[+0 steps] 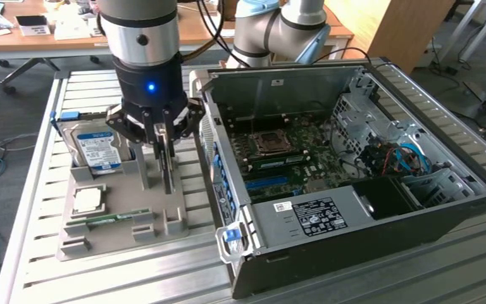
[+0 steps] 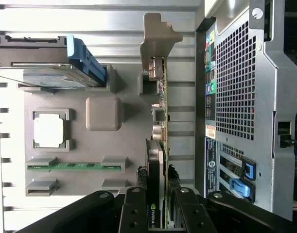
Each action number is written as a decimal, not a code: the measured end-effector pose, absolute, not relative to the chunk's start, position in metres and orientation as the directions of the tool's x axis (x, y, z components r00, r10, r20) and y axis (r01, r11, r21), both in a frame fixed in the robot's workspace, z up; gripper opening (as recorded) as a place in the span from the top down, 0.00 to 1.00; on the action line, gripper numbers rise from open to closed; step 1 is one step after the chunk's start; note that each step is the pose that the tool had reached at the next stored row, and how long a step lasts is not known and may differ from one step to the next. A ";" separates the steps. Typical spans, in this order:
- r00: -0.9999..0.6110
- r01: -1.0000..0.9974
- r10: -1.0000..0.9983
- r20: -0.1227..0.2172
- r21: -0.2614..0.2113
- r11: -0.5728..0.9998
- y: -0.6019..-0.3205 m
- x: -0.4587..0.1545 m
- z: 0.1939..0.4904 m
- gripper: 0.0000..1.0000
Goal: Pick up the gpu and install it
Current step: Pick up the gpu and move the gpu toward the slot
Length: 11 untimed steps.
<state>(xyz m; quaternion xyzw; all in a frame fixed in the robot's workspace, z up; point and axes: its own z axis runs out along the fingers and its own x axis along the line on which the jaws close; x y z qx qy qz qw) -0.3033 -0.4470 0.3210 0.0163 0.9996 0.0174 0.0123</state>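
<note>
Gripper [image 1: 165,140] part-closed, fingers [image 2: 133,211] pinching gpu [image 2: 161,126] on both faces. Card seen edge-on: thin green board, black fan cover with white lettering, silver bracket at far end. Stands upright at grey holder [image 1: 123,190], between hard drive [image 1: 98,149] and open case [image 1: 445,209]

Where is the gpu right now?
In the exterior view's left half, the gpu stands on edge, held in the gripper over the gray tray, with the hard drive on one side and the open computer case on the other.
</note>
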 end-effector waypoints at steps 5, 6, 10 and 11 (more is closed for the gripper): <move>-0.999 0.032 0.033 -0.024 0.035 0.999 -0.447 -0.303 0.330 0.73; -0.999 0.032 0.033 -0.024 0.035 0.999 -0.447 -0.303 0.332 0.73; -0.999 0.032 0.033 -0.024 0.035 0.999 -0.447 -0.303 0.336 0.73; -0.999 0.032 0.033 -0.024 0.035 0.999 -0.447 -0.303 0.337 0.73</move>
